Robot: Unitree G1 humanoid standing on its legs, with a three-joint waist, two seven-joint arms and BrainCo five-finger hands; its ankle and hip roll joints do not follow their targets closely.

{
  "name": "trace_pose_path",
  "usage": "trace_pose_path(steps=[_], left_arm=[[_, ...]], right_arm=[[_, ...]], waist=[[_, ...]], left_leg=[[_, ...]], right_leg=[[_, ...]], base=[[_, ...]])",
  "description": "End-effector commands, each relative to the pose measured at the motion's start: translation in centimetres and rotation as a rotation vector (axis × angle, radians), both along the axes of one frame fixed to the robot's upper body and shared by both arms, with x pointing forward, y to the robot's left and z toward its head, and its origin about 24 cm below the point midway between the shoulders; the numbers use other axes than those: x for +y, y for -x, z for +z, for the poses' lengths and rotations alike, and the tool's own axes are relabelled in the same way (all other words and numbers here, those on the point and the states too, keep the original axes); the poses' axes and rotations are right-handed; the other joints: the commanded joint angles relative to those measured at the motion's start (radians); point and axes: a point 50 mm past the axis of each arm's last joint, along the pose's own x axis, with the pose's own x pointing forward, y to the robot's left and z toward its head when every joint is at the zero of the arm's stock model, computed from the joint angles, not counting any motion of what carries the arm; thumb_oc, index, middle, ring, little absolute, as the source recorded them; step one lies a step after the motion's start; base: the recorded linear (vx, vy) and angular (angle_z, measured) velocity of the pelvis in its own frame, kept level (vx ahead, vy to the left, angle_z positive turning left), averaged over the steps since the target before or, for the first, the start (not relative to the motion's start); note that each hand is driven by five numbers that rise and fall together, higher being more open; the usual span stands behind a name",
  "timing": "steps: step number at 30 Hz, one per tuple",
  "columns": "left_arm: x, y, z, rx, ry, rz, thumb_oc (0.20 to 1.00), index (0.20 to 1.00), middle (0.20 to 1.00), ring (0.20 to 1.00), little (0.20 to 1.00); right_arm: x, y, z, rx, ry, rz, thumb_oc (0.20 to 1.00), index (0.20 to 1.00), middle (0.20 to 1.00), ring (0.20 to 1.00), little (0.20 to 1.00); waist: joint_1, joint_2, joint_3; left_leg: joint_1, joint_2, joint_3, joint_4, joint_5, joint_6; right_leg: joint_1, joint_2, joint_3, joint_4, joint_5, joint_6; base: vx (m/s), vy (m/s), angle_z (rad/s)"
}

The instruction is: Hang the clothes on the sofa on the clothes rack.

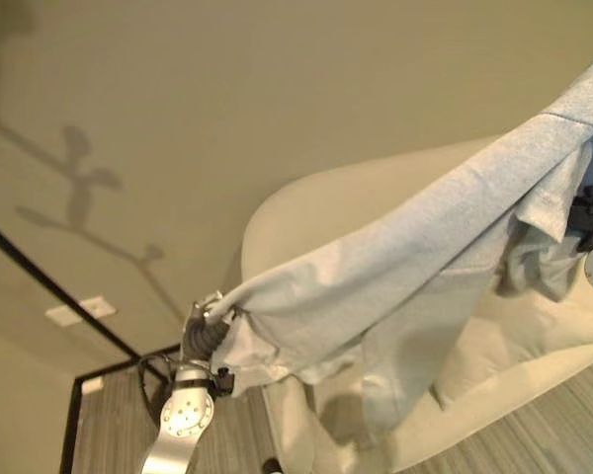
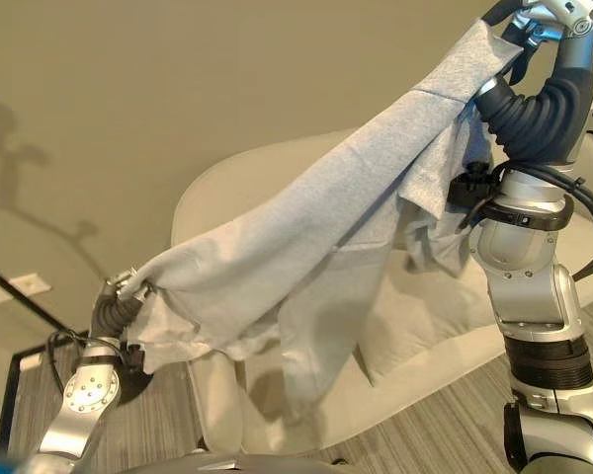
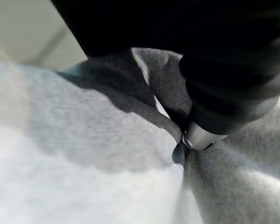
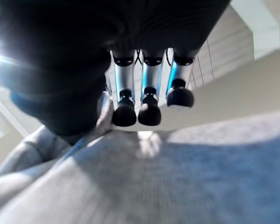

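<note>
Both robot hands grip the grey garment [image 2: 306, 247], left robot hand [image 2: 127, 286] at eight o'clock, right robot hand [image 2: 534, 20] at one o'clock, stretching it clear above the sofa [image 2: 425, 326], apparently for carrying to the rack.

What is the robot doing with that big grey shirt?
The robot is holding a grey garment up in the air, stretched between its two hands. Its left hand pinches one end down low, and its right hand holds the other end up high. The cloth hangs in front of a cream sofa, lifted clear of the seat. It has not been hung on anything yet.
</note>
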Motion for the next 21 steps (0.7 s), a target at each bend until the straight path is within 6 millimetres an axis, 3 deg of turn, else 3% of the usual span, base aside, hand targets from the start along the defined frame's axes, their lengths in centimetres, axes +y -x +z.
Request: trace_pose_path(steps=[1,3,7,10,12,15,16,17,20,21], left_arm=[[0.6,-0.2,6.1,-0.325,-0.112,0.024,0.2,0.2,0.2,0.2,0.2],[1.0,-0.1,8.3,-0.446,-0.155,0.079,0.2,0.2,0.2,0.2,0.2],[0.7,-0.9,9.5,-0.51,-0.149,0.075,0.2,0.2,0.2,0.2,0.2],[-0.7,-1.8,10.1,-0.545,-0.116,0.021,0.2,0.2,0.2,0.2,0.2],[-2.3,-2.7,9.3,-0.505,-0.076,-0.068,0.2,0.2,0.2,0.2,0.2],[-2.8,-2.7,8.6,-0.46,-0.062,-0.122,0.2,0.2,0.2,0.2,0.2],[-3.5,-2.5,8.8,-0.454,-0.096,-0.182,0.2,0.2,0.2,0.2,0.2],[-3.6,-2.5,8.8,-0.453,-0.11,-0.199,0.2,0.2,0.2,0.2,0.2],[-2.9,-2.1,10.0,-0.484,-0.194,-0.202,0.2,0.2,0.2,0.2,0.2],[-2.9,-2.1,10.0,-0.484,-0.198,-0.202,0.2,0.2,0.2,0.2,0.2]], right_arm=[[-0.9,1.5,2.2,-0.15,-0.011,-0.051,0.2,0.2,0.2,0.2,0.2],[-1.5,2.0,1.0,-0.108,-0.016,-0.061,0.2,0.2,0.2,0.2,0.2],[-2.1,2.5,0.2,-0.075,-0.005,-0.091,0.2,0.2,0.2,0.2,0.2],[-2.7,2.6,-0.6,-0.039,-0.023,-0.115,0.2,0.2,0.2,0.2,0.2],[-2.3,2.5,-1.2,-0.026,-0.068,-0.079,0.2,0.2,0.2,0.2,0.2],[-2.7,2.6,-1.6,-0.02,-0.083,-0.119,0.2,0.2,0.2,0.2,0.2],[-2.8,2.7,-2.1,-0.012,-0.127,-0.128,0.2,0.2,0.2,0.2,0.2],[-2.7,2.8,-2.4,-0.012,-0.151,-0.118,0.2,0.2,0.2,0.2,0.2],[-3.4,2.7,-2.9,0.003,-0.182,-0.178,0.2,0.2,0.2,0.2,0.2],[-3.4,2.7,-2.9,0.004,-0.186,-0.178,0.2,0.2,0.2,0.2,0.2]], waist=[[-0.005,-0.002,0.016],[-0.029,0.011,-0.006],[-0.058,0.018,-0.013],[-0.075,0.01,0.002],[-0.06,0.015,0.014],[-0.069,0.009,0.012],[-0.07,-0.004,0.013],[-0.07,-0.019,0.017],[-0.066,-0.05,0.024],[-0.063,-0.054,0.02]], left_leg=[[0.077,0.133,-0.041,0.04,0.116,-0.163],[0.147,0.143,-0.075,0.021,0.1,-0.18],[0.15,0.167,-0.081,-0.016,0.138,-0.191],[0.113,0.214,-0.086,-0.034,0.151,-0.193],[0.092,0.235,-0.224,-0.03,0.106,-0.196],[0.068,0.242,-0.261,0.053,0.021,-0.196],[0.03,0.223,-0.265,0.174,-0.104,-0.172],[0.017,0.199,-0.284,0.232,-0.171,-0.152],[-0.011,0.151,-0.243,0.304,-0.23,-0.104],[-0.008,0.147,-0.256,0.306,-0.246,-0.107]], right_leg=[[0.031,-0.008,0.029,0.039,-0.118,-0.036],[-0.014,-0.066,0.008,0.065,-0.09,-0.01],[-0.036,-0.129,-0.017,0.1,-0.072,0.019],[-0.033,-0.196,-0.025,0.13,-0.065,0.047],[-0.032,-0.277,0.027,0.168,-0.06,0.089],[-0.011,-0.326,0.042,0.196,-0.052,0.112],[0.012,-0.367,0.056,0.209,-0.014,0.127],[0.009,-0.393,0.093,0.224,0.033,0.145],[-0.014,-0.466,0.084,0.241,0.254,0.166],[-0.013,-0.464,0.105,0.232,0.26,0.167]], base=[[-0.03,0.157,-0.01],[-0.02,0.276,0.17],[0.01,0.31,0.19],[0.07,0.415,0.4],[0.22,0.687,0.54],[0.18,0.375,-0.08],[0.32,0.6,0.31],[0.22,0.532,0.28],[0.11,0.336,-0.25],[0.04,0.407,-0.19]])
